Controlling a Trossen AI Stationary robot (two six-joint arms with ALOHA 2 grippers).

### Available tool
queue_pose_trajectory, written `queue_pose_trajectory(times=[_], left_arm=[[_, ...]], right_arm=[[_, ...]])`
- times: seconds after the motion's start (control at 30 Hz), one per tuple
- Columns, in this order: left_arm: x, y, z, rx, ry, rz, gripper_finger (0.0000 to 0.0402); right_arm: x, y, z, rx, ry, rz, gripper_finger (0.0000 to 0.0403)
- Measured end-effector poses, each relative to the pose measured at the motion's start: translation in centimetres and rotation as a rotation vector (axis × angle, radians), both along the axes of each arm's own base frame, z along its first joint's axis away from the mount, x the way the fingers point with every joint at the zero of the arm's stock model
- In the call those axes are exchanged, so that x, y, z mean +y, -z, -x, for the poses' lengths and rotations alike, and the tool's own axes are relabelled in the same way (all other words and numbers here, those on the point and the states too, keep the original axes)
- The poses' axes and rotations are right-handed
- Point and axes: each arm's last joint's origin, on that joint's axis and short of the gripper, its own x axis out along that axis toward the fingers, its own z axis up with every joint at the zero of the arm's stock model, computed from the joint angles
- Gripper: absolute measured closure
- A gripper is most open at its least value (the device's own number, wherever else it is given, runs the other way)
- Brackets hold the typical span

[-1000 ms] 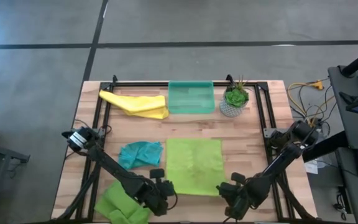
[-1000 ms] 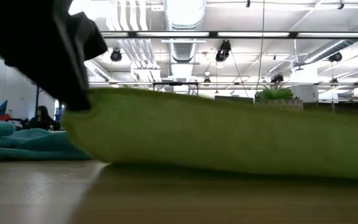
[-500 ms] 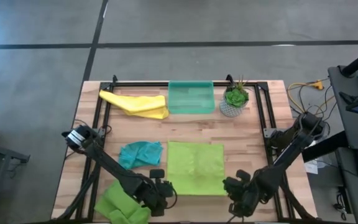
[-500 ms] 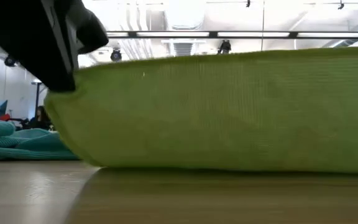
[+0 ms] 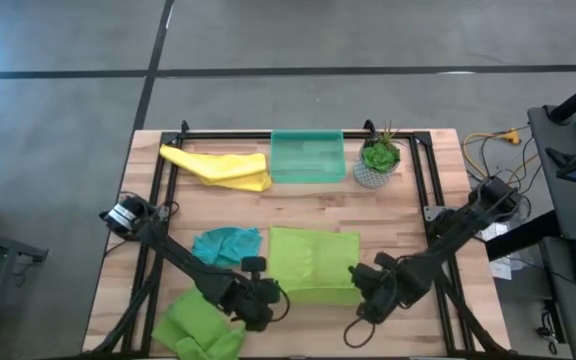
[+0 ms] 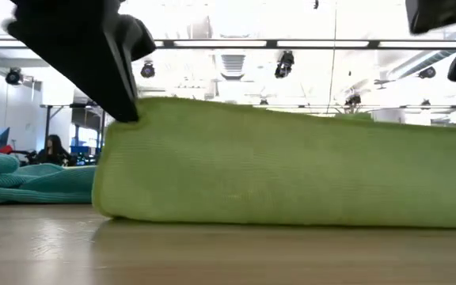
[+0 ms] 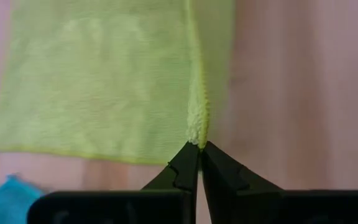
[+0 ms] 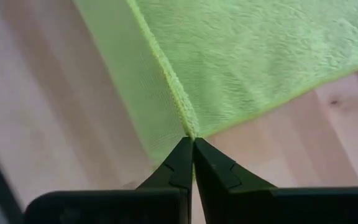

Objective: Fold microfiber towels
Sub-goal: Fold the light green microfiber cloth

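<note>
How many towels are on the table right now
4: a yellow towel at the back left, a teal towel left of center, a green towel being folded at center, and another green towel at the front left.

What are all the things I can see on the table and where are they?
Yellow towel: one, yellow, far left of the table.
Tray: one, see-through green, far middle.
Plant: one, green in a pale pot, right of the tray.
Teal towel: one, teal-blue, crumpled, left of middle.
Lime towel: one, lime green, middle, near edge lifted by both grippers.
Folded lime towel: one, lime green, near left corner.
Table: one, light wood with a black frame.
Left gripper: shut on the lime towel's near left corner.
Right gripper: shut on its near right corner.
</note>
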Motion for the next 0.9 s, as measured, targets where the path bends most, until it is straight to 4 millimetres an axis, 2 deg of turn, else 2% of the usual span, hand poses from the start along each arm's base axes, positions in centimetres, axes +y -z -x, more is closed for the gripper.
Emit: queue_pose_trajectory(times=[0.33,0.7,0.9], left_arm=[[3.7,0.2,-1.5,0.042,-0.11,-0.048,0.04],[7.3,1.6,-2.2,0.098,-0.161,-0.095,0.04],[8.8,2.3,-2.3,0.132,-0.153,-0.127,0.04]], right_arm=[[-2.4,1.9,0.2,0.045,0.027,0.046,0.0394],[-5.6,1.8,0.3,-0.014,0.009,0.064,0.0394],[-7.7,1.8,0.8,-0.049,0.064,0.046,0.0394]])
